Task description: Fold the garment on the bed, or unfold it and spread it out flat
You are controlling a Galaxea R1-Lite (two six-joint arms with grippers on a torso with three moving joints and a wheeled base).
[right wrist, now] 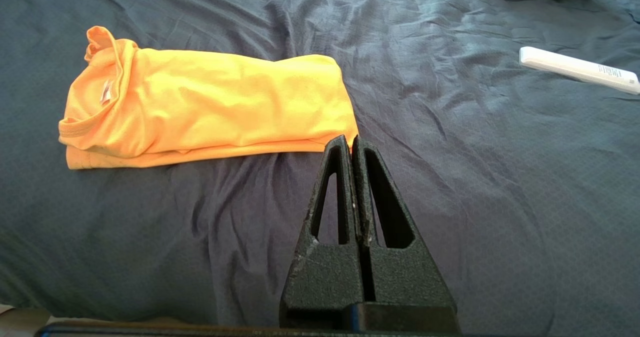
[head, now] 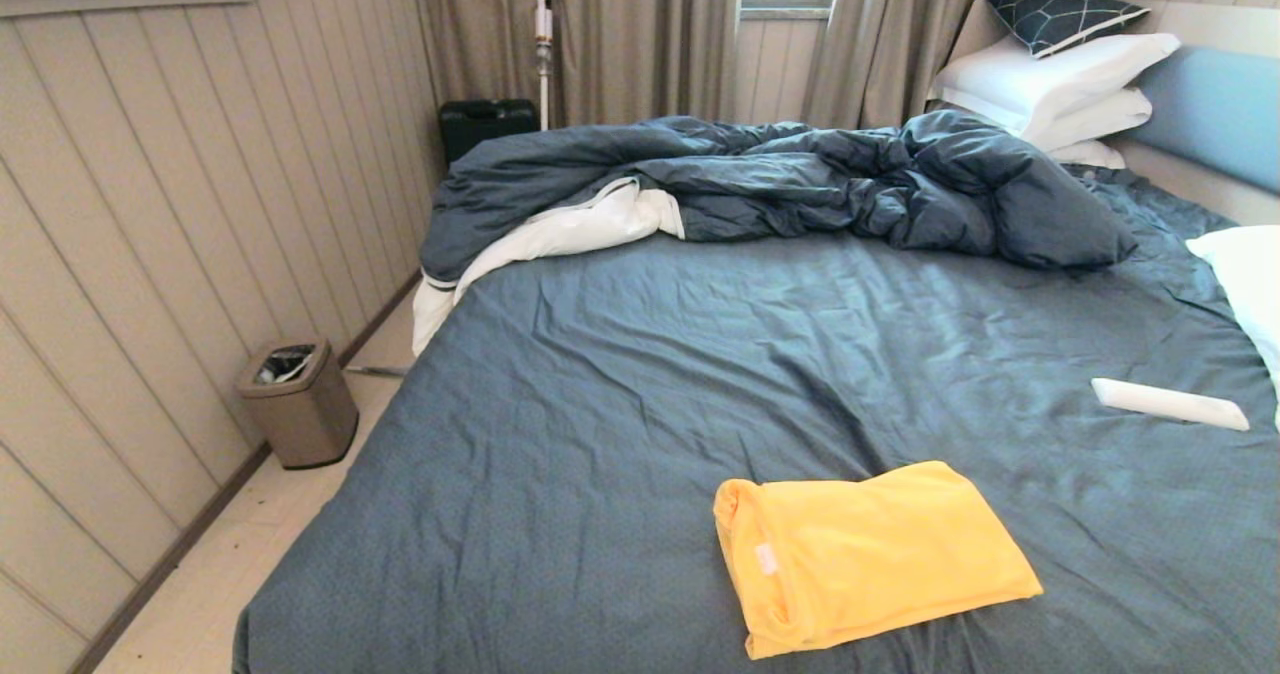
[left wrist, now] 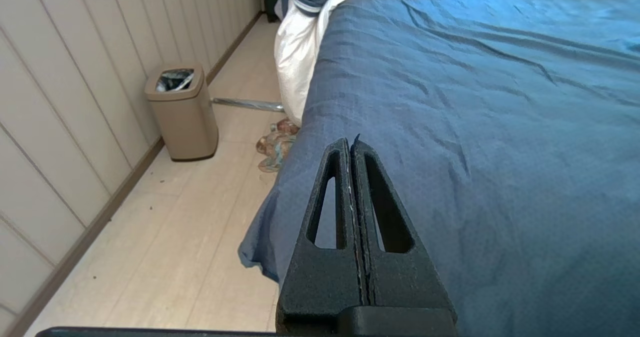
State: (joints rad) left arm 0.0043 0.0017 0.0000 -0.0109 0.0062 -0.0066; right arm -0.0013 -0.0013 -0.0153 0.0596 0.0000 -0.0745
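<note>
On the far left, by the panelled wall, one tan bin (head: 298, 403) stands on the pale floor; my left wrist view shows it too, and alone shows a crumpled patterned cloth (left wrist: 276, 144) on the floor against the bed's edge. My left claw (left wrist: 351, 144) hangs over that near-left corner of the bed (head: 620, 374), its two fingers pressed together with nothing between them; the head view shows neither of my arms. Farther back stand a dark case (head: 487, 122) and an upright stick vacuum (head: 543, 49) before the curtains. The duvet (head: 800, 179) lies heaped across the far side of the bed, its white lining turned out at the left. Toward the middle, near the front edge, the one shirt (head: 865, 552) lies folded into a compact yellow rectangle, flat on the sheet. Its small white neck label (head: 767, 558) shows, but I cannot read it in either view, and no chest print shows. My right claw (right wrist: 352, 143) hovers just beside the shirt's near corner, fingers shut tight and holding nothing. To the right lies one white tube (head: 1168, 403), well apart from the shirt; the right wrist view shows tiny dark print at its end, too small to read. At the headboard I count three stacked white pillows (head: 1055, 84) under one dark patterned cushion (head: 1060, 6), and another white pillow (head: 1245, 279) at the right edge.
</note>
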